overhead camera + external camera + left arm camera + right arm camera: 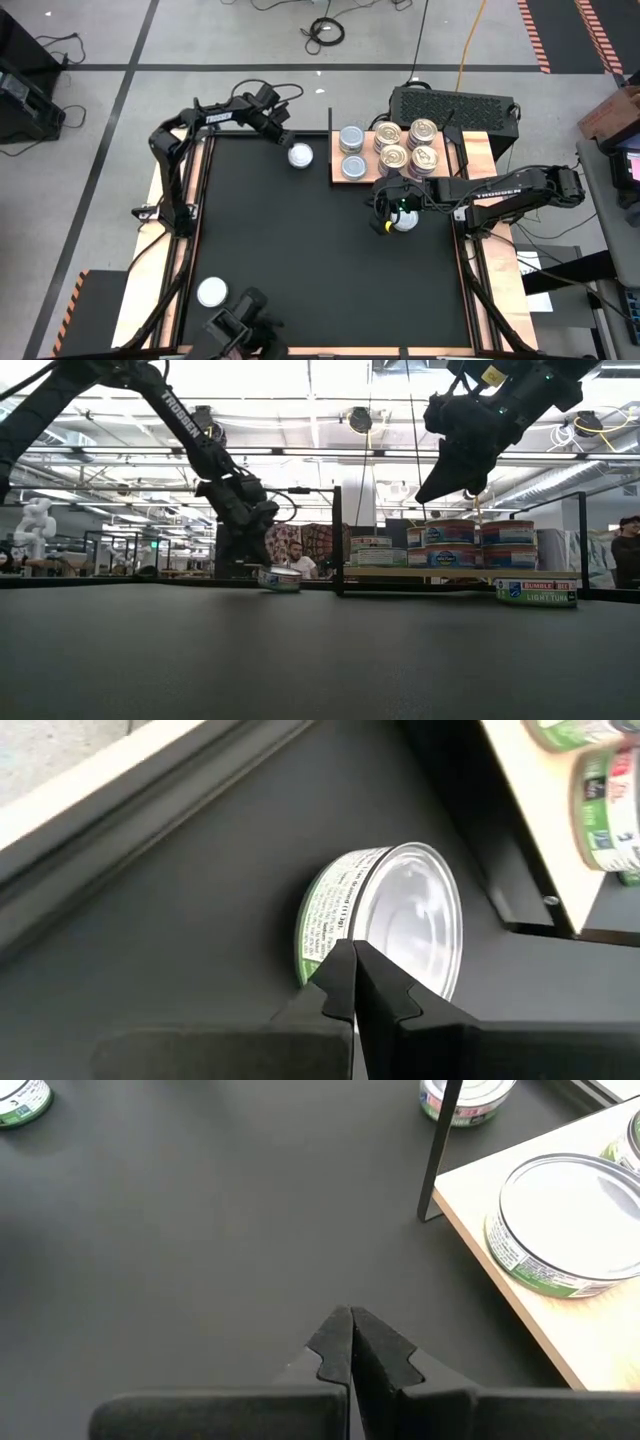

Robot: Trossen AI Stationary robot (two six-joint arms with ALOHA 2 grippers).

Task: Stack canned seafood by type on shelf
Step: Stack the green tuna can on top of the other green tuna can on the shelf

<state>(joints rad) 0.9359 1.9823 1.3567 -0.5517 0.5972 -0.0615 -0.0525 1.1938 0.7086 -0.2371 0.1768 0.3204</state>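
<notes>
Black mat (330,250) covers surface. Wooden shelf (478,150) at far right edge: two silver tins (351,152), four gold-top tins (408,146) in stacks. Loose tin (300,155) beside left claw (283,140), fingers pressed together. Right claw (385,222) pressed together, above tin (405,220) near shelf. Another tin (212,291) at near left.

Bright overhead ceiling lights (360,418) wash out the low view, silhouetting both arms, while glare whitens the tin (410,920) top in the left wrist view.
</notes>
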